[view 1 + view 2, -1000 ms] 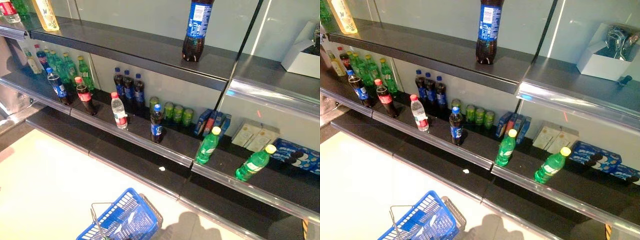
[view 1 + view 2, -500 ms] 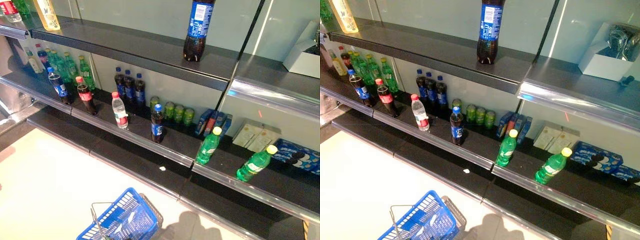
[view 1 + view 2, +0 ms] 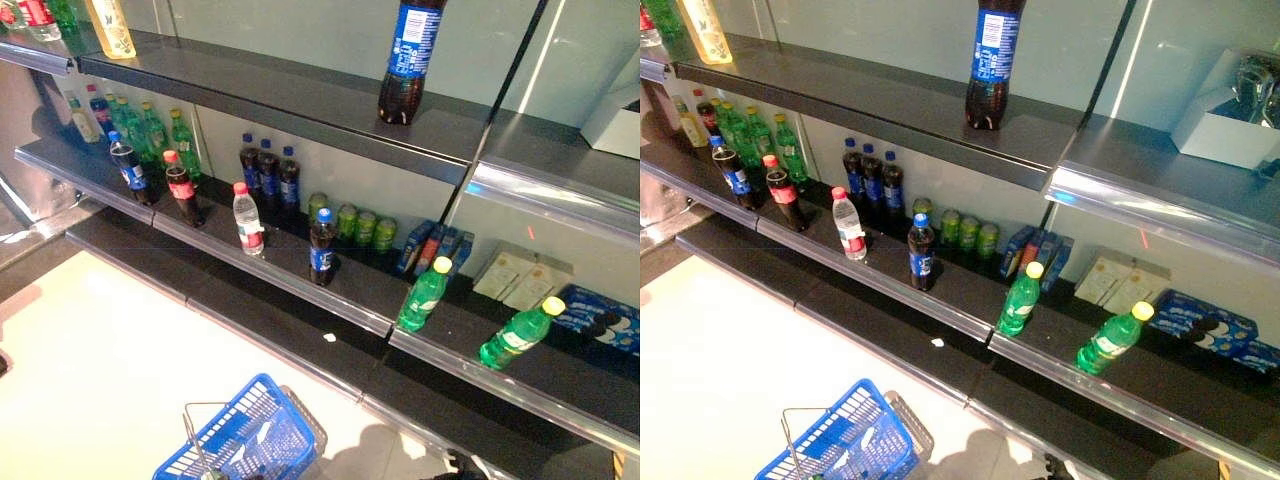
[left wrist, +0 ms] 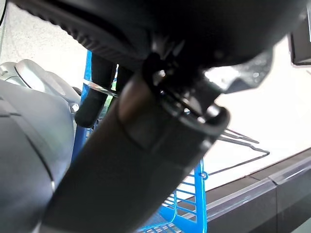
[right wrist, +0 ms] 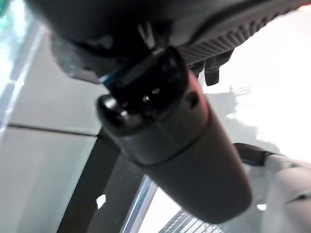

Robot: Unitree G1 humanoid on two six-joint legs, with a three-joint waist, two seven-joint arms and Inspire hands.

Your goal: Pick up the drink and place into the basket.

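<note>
Nearest us, the blue plastic basket with wire handles (image 3: 245, 440) hangs low by the pale floor, and in the left wrist view our left hand (image 4: 95, 99) has its fingers curled round one handle. Our right hand (image 5: 170, 126) has its fingers spread wide open. Beyond, on the dark middle shelf (image 3: 290, 285), the blue-labelled cola bottle with blue cap (image 3: 321, 247) stands upright at the front edge, untouched. We judge the task at its start: next we must raise the right hand to a drink there.
</note>
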